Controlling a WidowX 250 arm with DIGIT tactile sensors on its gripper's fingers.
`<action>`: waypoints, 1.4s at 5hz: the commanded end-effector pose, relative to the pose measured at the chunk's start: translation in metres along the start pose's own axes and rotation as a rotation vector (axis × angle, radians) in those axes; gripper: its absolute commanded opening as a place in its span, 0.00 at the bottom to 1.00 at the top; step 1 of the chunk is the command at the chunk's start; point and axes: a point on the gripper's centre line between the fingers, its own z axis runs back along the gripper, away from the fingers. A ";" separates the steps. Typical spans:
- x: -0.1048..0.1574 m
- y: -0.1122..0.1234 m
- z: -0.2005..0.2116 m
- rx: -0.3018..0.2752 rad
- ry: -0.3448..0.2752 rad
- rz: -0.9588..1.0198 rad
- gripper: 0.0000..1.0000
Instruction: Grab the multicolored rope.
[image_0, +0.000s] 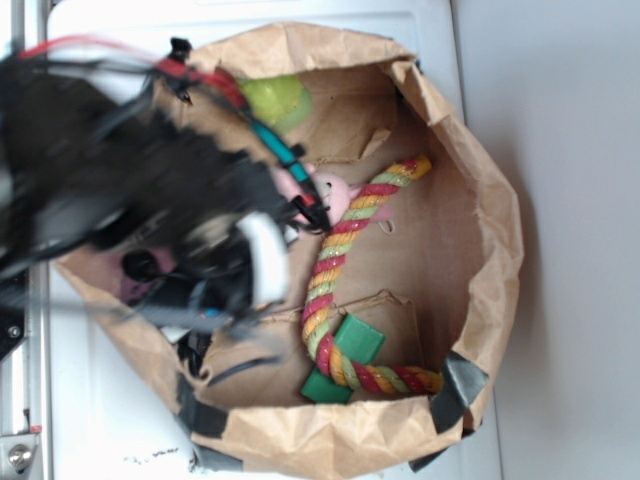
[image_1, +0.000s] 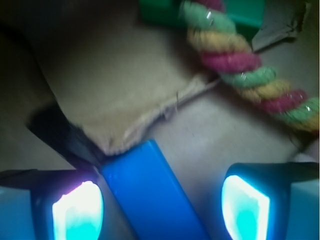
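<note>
Arm motion-blurred — hides bag's left side; multicolored rope cut off at wrist frame's edges.

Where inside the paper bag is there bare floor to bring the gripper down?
Bare cardboard lies between the red-yellow-green twisted rope and the brown paper bag's right wall. Crowded: the green block at the rope's lower bend, the pink plush and yellow-green ball upper left.
</note>
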 end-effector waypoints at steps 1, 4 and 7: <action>0.050 0.081 0.058 0.032 -0.021 -0.029 1.00; 0.064 0.119 0.069 0.101 -0.031 -0.267 1.00; 0.064 0.119 0.069 0.101 -0.031 -0.267 1.00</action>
